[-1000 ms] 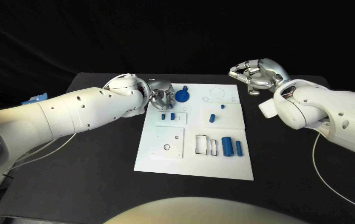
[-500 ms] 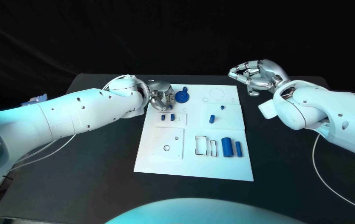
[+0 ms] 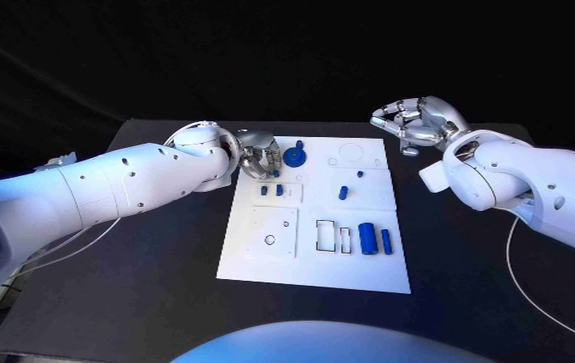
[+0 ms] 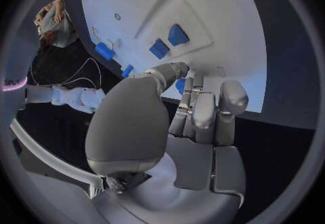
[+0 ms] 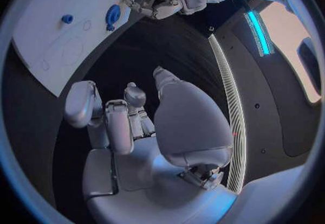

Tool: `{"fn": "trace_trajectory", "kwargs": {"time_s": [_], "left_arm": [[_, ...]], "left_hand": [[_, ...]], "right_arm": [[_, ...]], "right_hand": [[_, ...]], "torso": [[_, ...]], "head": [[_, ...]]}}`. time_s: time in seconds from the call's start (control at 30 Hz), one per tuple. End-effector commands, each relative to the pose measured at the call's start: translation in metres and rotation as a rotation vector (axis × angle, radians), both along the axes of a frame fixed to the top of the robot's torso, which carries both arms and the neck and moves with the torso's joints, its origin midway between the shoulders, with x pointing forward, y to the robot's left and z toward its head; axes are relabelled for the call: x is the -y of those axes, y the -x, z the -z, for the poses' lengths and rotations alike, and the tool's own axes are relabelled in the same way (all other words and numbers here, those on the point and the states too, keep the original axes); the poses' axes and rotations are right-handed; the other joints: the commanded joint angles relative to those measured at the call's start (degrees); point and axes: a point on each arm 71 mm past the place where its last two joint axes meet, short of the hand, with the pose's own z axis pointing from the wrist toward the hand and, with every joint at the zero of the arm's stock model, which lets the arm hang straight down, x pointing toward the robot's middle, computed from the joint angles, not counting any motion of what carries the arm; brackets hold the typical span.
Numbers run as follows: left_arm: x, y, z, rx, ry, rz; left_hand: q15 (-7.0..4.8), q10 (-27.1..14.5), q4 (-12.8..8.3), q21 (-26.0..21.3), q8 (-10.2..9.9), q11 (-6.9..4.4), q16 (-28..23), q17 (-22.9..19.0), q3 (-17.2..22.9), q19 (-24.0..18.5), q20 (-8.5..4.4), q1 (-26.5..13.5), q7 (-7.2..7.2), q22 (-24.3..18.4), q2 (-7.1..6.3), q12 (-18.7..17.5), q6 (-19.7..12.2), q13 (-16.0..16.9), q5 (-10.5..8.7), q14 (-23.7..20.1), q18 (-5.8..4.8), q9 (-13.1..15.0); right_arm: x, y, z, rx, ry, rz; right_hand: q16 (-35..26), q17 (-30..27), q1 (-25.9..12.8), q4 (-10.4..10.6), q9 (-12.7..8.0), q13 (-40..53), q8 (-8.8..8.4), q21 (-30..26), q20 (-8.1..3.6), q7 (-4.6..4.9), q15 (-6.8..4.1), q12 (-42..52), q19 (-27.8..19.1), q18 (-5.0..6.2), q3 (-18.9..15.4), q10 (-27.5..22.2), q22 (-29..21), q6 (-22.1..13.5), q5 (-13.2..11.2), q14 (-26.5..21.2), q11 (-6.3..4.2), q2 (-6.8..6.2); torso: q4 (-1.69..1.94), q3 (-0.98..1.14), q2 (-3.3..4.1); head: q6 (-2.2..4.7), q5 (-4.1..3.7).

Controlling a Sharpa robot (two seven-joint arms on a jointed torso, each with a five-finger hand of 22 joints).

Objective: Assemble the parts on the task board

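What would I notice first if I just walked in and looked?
Probably the white task board in the middle of the black table, dotted with small blue parts. Then the shiny left hand at the board's far left corner, beside a round blue part, and the right hand curled up in the air off the board's right.

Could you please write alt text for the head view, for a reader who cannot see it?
A white task board lies on a black table; the left hand is at a round blue part near its far edge, while the right hand hovers curled beyond it.
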Motion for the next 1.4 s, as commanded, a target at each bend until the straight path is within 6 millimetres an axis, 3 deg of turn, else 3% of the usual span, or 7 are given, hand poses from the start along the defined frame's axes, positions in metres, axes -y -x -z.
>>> {"fn": "trace_trajectory", "kwargs": {"time_s": [0.03, 0.3, 0.5, 0.63, 0.67, 1.17, 1.4], "left_arm": [[0.000, 0.001, 0.000, -0.015, -0.002, 0.003], [-0.014, 0.001, -0.001, -0.004, 0.008, -0.022], [-0.032, -0.001, -0.011, 0.009, 0.176, -0.087], [-0.048, -0.001, -0.022, -0.017, 0.463, -0.167], [-0.050, -0.001, -0.024, -0.027, 0.527, -0.185], [-0.066, 0.009, -0.041, -0.234, 1.226, -0.268], [-0.061, 0.015, -0.044, -0.254, 1.304, -0.245]], "left_hand": [[0.23, -0.9, 0.0, -0.5, -0.4, 0.12, -0.3, -0.4, -0.2, -0.7, 0.12, -0.7, -0.08, -0.5, -0.28, -0.6, -0.7, -0.2, 0.05, -0.5, -0.44, -0.2], [0.57, -2.2, -0.3, -1.0, -0.6, 0.51, -0.5, -1.2, 0.0, -1.2, 0.44, -0.4, 0.01, -1.1, -0.17, -1.2, -0.9, -0.5, 0.22, -0.9, -0.31, -0.5], [0.65, -0.7, -0.8, -1.2, 0.1, 0.54, -0.5, -1.7, 0.7, -1.6, 0.57, 0.1, 0.80, -1.6, 0.57, -0.2, 0.6, -0.3, 0.20, -1.1, -0.15, -0.6], [0.64, -0.6, -1.0, -8.6, 0.7, 0.70, -6.9, -15.1, 0.9, -10.3, 0.54, -0.1, 1.00, -12.1, 1.24, 0.7, 1.6, -0.1, 0.12, -7.3, 2.18, -0.8], [0.75, -1.5, -1.2, -13.4, 0.8, 0.94, -12.1, -24.8, 1.1, -15.8, 0.60, 0.1, 1.17, -18.3, 2.04, 1.0, 1.5, -0.1, 0.10, -12.3, 3.44, -1.0], [3.03, 2.9, -0.4, -34.0, 3.0, 0.65, -36.8, -37.5, -2.6, -27.9, 3.90, -3.1, 0.75, -30.1, 2.64, 3.7, 1.6, -0.5, 0.06, -29.0, 2.84, -1.7], [3.60, 5.5, -0.9, -41.4, 3.7, 0.96, -45.7, -40.1, -2.3, -26.3, 5.23, -2.6, 1.08, -35.2, 2.99, -1.3, 1.5, -2.6, 0.02, -26.7, 3.20, -1.9]], "right_arm": [[0.000, 0.000, 0.000, 0.001, 0.001, -0.010], [0.003, -0.002, 0.002, 0.020, 0.083, -0.030], [0.002, -0.002, 0.003, 0.089, 0.279, -0.101], [-0.003, 0.000, 0.005, 0.170, 0.475, -0.162], [-0.005, 0.001, 0.005, 0.188, 0.517, -0.167], [-0.032, 0.011, 0.020, 0.326, 0.941, -0.235], [-0.044, 0.014, 0.029, 0.333, 0.984, -0.265]], "right_hand": [[-1.3, -1.6, -0.1, 0.0, -0.2, -5.1, 0.19, -2.4, 0.01, 0.18, -0.19, -3.9, -1.4, 1.39, -0.5, -4.7, -1.4, -0.6, 0.4, 0.7, 0.01, 0.37], [-6.3, -9.4, 6.5, -2.4, -1.0, -19.3, 1.65, -9.4, -0.34, -0.08, -0.62, -17.7, -4.4, 2.53, 3.7, -12.0, -5.3, 0.0, -0.7, -2.2, -0.39, 0.50], [-6.9, -10.2, 9.2, -7.8, -2.8, -32.8, 1.87, -9.6, -0.84, -0.34, -0.88, -33.3, -3.7, 2.47, 19.1, -8.1, -4.4, 4.3, -1.4, -1.7, -0.61, -4.32], [-6.8, -10.1, 6.2, -10.4, -3.2, -38.9, 2.54, -8.8, -0.77, -0.62, -0.86, -42.3, -3.0, 2.28, 22.8, -5.8, -3.4, 7.0, -2.6, -1.3, -0.52, -5.52], [-6.7, -10.0, 5.8, -11.0, -3.2, -39.8, 2.64, -8.6, -0.83, -0.83, -0.96, -43.8, -2.8, 2.26, 23.3, -4.9, -3.2, 7.5, -2.7, -1.2, -0.65, -5.50], [-5.3, -7.7, 2.0, -12.0, -4.2, -45.0, 1.57, -6.0, -0.63, -0.87, -0.34, -50.1, -0.9, 1.61, 23.4, -5.1, -1.2, 7.7, -4.9, -0.1, 0.03, -7.81], [-4.7, -6.9, 1.9, -12.1, -4.3, -45.3, 1.41, -4.5, -0.63, -0.67, -0.27, -50.4, -0.1, 1.30, 23.4, -4.8, -0.3, 7.7, -5.0, 0.2, 0.10, -8.02]], "torso": [[0.01, -0.01, 0.01], [0.01, -0.05, -0.05], [0.01, -0.05, -0.05], [-0.08, -0.03, 0.00], [-0.11, -0.04, 0.02], [0.13, -0.18, 0.14], [0.11, -0.11, 0.08]], "head": [[-0.01, -0.09], [0.14, -0.28], [0.65, -1.05], [1.10, -2.32], [1.22, -2.41], [1.75, -4.80], [1.65, -4.71]]}}
